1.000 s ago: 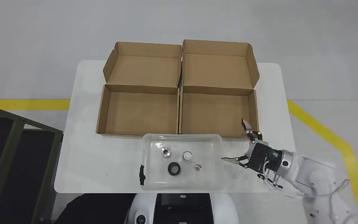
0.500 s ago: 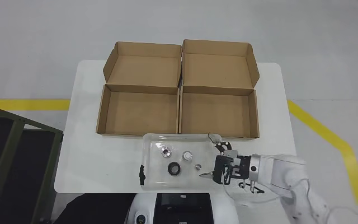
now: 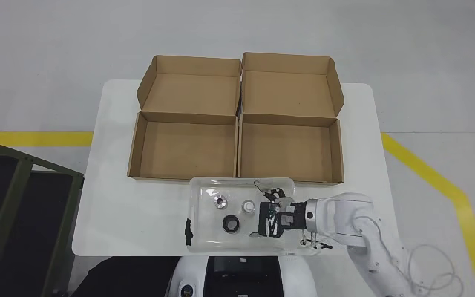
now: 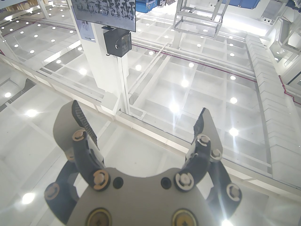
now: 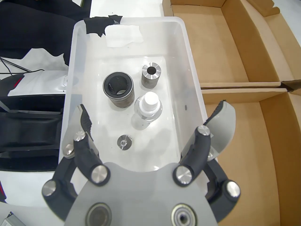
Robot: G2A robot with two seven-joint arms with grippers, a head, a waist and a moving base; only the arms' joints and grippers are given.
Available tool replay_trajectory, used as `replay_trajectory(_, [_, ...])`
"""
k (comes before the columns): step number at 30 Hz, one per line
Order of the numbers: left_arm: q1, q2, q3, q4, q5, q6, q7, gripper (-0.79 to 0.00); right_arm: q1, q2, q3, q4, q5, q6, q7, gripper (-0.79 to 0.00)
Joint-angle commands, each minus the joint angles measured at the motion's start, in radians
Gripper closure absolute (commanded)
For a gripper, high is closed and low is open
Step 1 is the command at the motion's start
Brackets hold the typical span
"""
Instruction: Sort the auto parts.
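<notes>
A clear plastic bin (image 3: 200, 189) (image 5: 188, 55) at the table's front edge holds a black cylindrical bearing (image 3: 232, 223) (image 5: 118, 92), a grey metal bushing (image 3: 220, 200) (image 5: 151, 75), a white-capped clear part (image 3: 249, 206) (image 5: 148, 106) and a small metal disc (image 5: 124, 142). My right gripper (image 3: 261, 211) (image 5: 152, 108) hangs open over the bin's right half, its jaws spread wide above the white-capped part and the disc, touching nothing. My left gripper (image 4: 139, 109) points up at the ceiling, open with nothing in it.
Two open cardboard boxes (image 3: 182, 151) (image 3: 286, 151) stand side by side behind the bin, lids folded back; both show beside the bin in the right wrist view (image 5: 211, 48) (image 5: 247, 154). Black tape (image 3: 188, 232) (image 5: 101, 25) sticks to the bin's left end.
My right arm has swept left from the bare table at the right to a spot over the bin. Its fingers stayed open. The parts have not moved.
</notes>
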Motion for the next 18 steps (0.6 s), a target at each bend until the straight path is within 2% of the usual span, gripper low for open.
replay_trajectory(1, [0.0, 0.0, 0.0, 0.0, 0.0, 0.0, 0.0, -0.785, 0.013, -0.001, -0.014, 0.009, 0.014, 0.007, 0.02, -0.785])
replay_trajectory(7, [0.0, 0.0, 0.0, 0.0, 0.0, 0.0, 0.0, -0.785, 0.047, -0.002, -0.063, 0.038, 0.044, 0.017, 0.073, -0.785])
replay_trajectory(8, [0.0, 0.0, 0.0, 0.0, 0.0, 0.0, 0.0, -0.785, 0.052, -0.002, -0.069, 0.043, 0.047, 0.019, 0.078, -0.763])
replay_trajectory(10, [0.0, 0.0, 0.0, 0.0, 0.0, 0.0, 0.0, -0.785, 0.061, -0.002, -0.08, 0.056, 0.052, 0.023, 0.083, -0.653])
replay_trajectory(16, [0.0, 0.0, 0.0, 0.0, 0.0, 0.0, 0.0, -0.785, 0.091, -0.001, -0.103, 0.097, 0.06, 0.03, 0.082, -0.662])
replay_trajectory(18, [0.0, 0.0, 0.0, 0.0, 0.0, 0.0, 0.0, -0.785, 0.098, -0.001, -0.109, 0.107, 0.059, 0.029, 0.079, -0.606])
